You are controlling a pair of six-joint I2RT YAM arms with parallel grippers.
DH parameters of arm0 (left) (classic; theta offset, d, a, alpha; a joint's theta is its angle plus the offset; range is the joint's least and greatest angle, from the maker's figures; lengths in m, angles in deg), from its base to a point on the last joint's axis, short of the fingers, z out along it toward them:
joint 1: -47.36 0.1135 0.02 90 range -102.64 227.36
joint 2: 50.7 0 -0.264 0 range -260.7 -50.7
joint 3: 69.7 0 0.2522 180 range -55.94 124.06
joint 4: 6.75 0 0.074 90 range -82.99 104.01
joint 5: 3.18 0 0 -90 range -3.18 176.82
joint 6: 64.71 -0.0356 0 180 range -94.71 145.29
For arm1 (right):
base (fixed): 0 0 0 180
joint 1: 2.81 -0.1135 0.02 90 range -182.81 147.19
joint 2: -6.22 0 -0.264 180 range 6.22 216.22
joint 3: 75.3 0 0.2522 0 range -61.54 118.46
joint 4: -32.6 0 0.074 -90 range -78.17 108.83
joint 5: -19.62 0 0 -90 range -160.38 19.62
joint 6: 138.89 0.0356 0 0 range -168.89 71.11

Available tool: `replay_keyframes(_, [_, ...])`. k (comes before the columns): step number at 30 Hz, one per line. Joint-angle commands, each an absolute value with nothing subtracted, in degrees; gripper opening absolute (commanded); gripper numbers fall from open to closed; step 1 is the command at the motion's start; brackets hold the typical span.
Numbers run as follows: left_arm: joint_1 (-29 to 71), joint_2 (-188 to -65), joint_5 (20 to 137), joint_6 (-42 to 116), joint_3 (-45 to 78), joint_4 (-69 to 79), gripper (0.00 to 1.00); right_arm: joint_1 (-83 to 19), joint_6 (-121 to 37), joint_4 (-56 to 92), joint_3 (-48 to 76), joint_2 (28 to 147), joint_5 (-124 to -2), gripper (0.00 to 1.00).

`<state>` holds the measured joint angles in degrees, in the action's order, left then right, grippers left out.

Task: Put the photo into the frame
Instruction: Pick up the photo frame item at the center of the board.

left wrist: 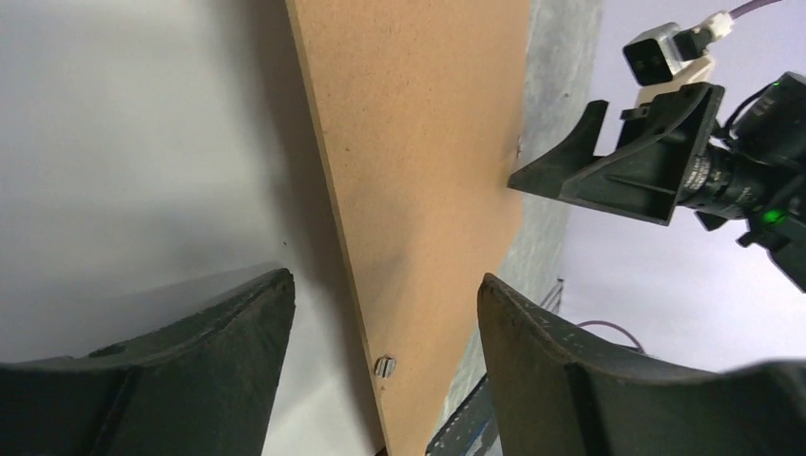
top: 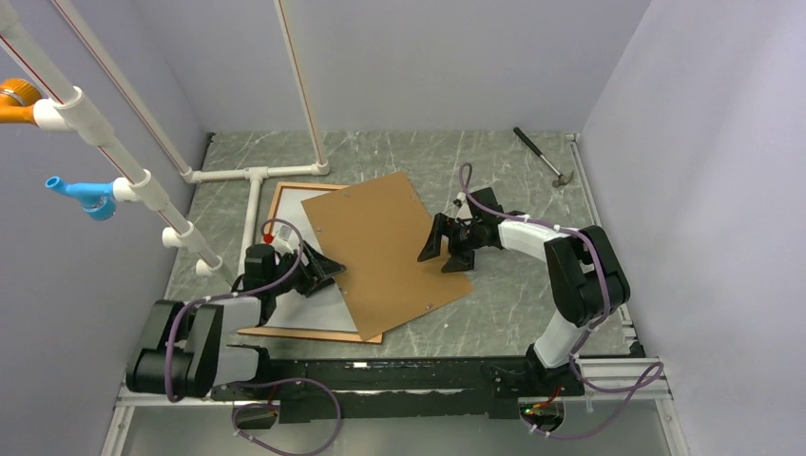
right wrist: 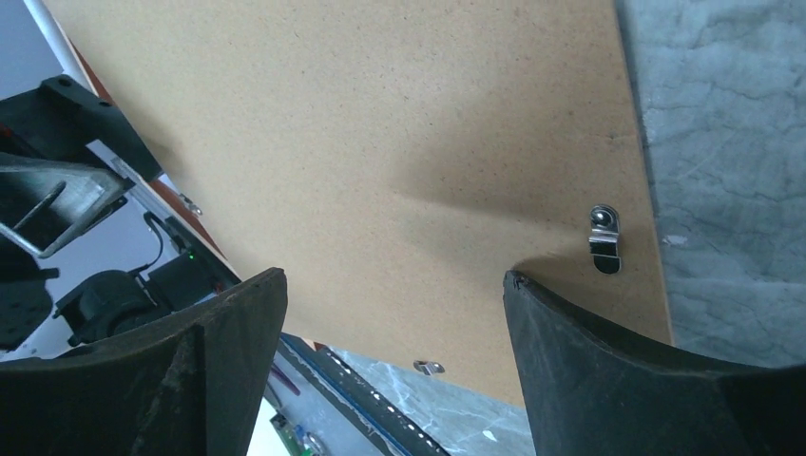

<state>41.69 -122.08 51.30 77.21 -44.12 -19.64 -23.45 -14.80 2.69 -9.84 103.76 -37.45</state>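
My top camera looks down from behind the arm bases over the whole bench [top: 504, 313]. The wrist cameras peer out close between the left fingers [left wrist: 171, 380] and right fingers [right wrist: 627, 380] at the backing panel [left wrist: 418, 142], shared by all views.

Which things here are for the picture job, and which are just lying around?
For the job: frame; photo, white side up; brown board with clips, probably the frame's back.
Just lying about: hammer; white pipes; blue pipe piece; orange pipe piece.
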Motion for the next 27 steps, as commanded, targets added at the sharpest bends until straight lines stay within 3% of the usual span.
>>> replay_keyframes(1, [41.9, -127.5, 47.5, 84.0, -46.6, -41.7, 0.72, -24.4, -16.4, 5.8, -12.8, 108.0, -41.1, 0.87])
replay_keyframes(5, [41.4, -133.8, 45.9, 87.4, -47.5, -52.0, 0.67, -24.4, -16.3, 5.9, -12.8, 108.0, -40.9, 0.87])
replay_keyframes(14, [38.5, -146.2, 44.9, 92.2, -46.9, -67.1, 0.37, -24.4, -16.5, 5.5, -12.5, 107.8, -40.9, 0.87])
replay_keyframes(23, [38.0, -141.7, 46.3, 89.0, -46.4, -59.5, 0.00, -24.4, -16.8, 5.1, -12.0, 105.5, -40.6, 0.88])
replay_keyframes(27, [37.5, -134.2, 47.9, 85.7, -45.0, -49.1, 0.00, -24.4, -17.0, 4.2, -11.9, 101.6, -41.4, 0.94])
